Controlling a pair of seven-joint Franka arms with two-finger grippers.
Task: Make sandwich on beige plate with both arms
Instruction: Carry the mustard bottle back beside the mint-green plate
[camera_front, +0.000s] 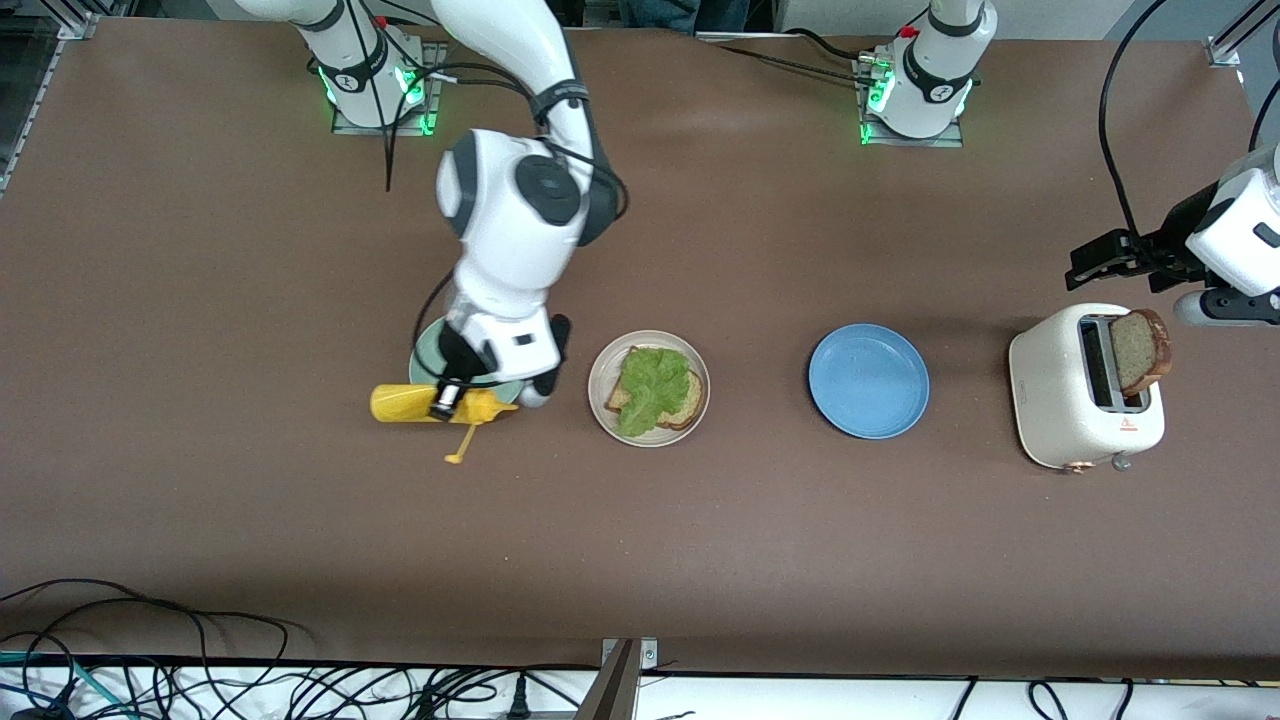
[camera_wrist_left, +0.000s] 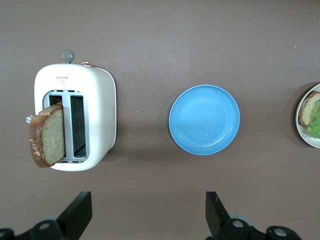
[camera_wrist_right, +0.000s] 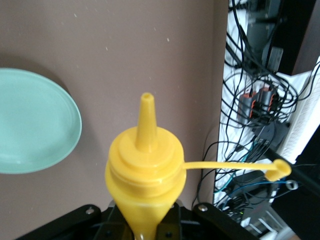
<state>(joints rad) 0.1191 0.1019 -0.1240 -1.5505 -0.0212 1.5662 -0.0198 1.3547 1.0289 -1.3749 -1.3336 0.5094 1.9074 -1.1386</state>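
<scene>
High front overview, two downward wrist close-ups

Both arms are glossy white with rounded shells and dark grey joint discs. Black cables loop along the right arm. Green lights glow at each base. The left end effector has black, squared fingers.

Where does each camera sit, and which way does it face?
Front view: high across the table, facing both arms' bases; right gripper shut on the yellow bottle.
Left wrist view: looks down on toaster, bread slice, blue plate; open left gripper shows.
Right wrist view: looks along the bottle to the green plate.
Front and left wrist views share toaster, blue plate, beige plate.
</scene>
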